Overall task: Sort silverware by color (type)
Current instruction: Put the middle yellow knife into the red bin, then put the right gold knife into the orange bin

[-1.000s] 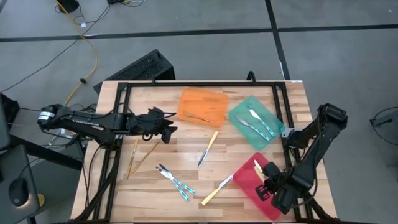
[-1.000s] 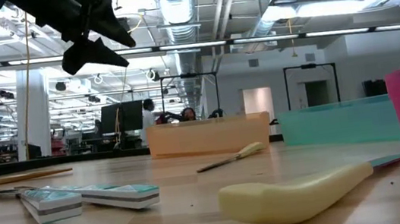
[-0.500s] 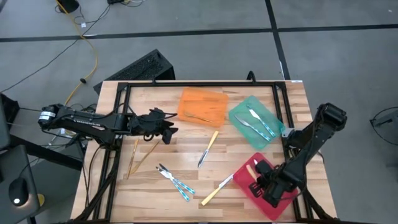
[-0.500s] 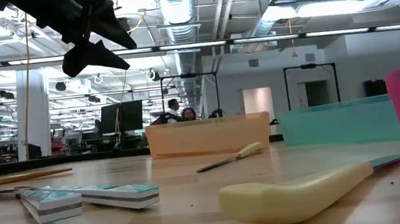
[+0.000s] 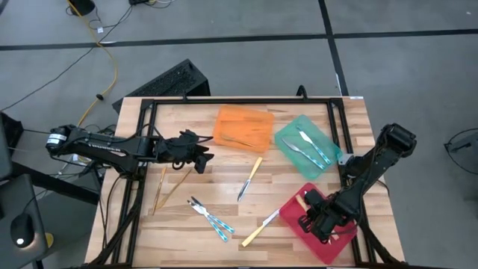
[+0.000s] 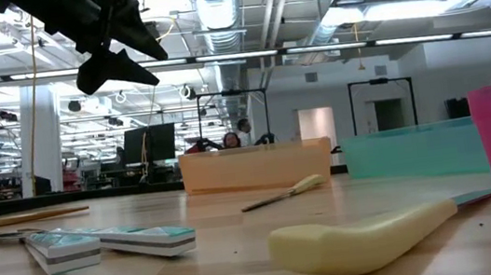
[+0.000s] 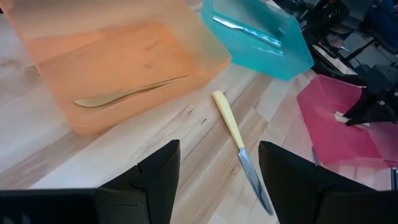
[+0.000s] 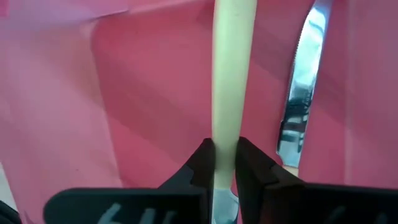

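Over red tray point(image 5: 299, 217) | right gripper point(image 8: 225, 163) pinching yellow-handled utensil point(image 8: 233, 74) | labels unreadable, seemingly

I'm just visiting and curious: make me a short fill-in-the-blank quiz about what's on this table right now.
1. The right pincer is shut on a yellow-handled utensil over the ____ tray.
2. The orange tray holds one ____ utensil.
3. The left pincer hovers ____.

Answers: red; gold; open
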`<state>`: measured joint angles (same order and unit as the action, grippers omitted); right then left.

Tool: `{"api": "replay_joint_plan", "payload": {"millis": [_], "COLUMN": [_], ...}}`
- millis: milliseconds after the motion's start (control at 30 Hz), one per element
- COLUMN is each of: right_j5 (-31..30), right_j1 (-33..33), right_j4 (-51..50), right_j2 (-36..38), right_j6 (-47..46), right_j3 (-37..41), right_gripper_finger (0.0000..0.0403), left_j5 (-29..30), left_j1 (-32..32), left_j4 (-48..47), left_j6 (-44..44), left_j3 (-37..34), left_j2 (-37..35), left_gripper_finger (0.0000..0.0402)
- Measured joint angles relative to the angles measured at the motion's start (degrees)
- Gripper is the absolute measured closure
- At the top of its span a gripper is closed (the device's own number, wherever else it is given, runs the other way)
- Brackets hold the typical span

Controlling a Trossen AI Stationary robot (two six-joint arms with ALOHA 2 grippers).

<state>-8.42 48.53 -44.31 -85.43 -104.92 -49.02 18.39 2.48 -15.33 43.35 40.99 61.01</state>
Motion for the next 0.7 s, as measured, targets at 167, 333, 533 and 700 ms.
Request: {"api": "replay_joint_plan", "payload": {"millis": [167, 333, 533, 700], "right_j5": [0.5, 0.7, 0.8, 0.9], "right_j1": [-0.3, -0.3, -0.3, -0.3], "right_j4": [-0.4, -1.2, -1.3, -1.3], "right_j2": [0.0, 0.0, 0.0, 0.0], "right_j6": [0.0, 0.0, 0.0, 0.0], "right_j3": [0.2, 0.2, 0.2, 0.2], "right_gripper_finger": [0.0338, 0.032, 0.0285, 0.0261], "left_j5": [-0.7, -1.1, -1.1, -1.4], "left_j1": [0.0, 0.0, 0.0, 0.0], "left_j4": [0.0, 0.0, 0.0, 0.0], "left_j6": [0.0, 0.0, 0.0, 0.0], "left_j3": [0.0, 0.0, 0.0, 0.0], "left_j2": [0.0, 0.0, 0.0, 0.0], "left_gripper_finger": [0.0201, 0.0201, 0.0201, 0.0201]}}
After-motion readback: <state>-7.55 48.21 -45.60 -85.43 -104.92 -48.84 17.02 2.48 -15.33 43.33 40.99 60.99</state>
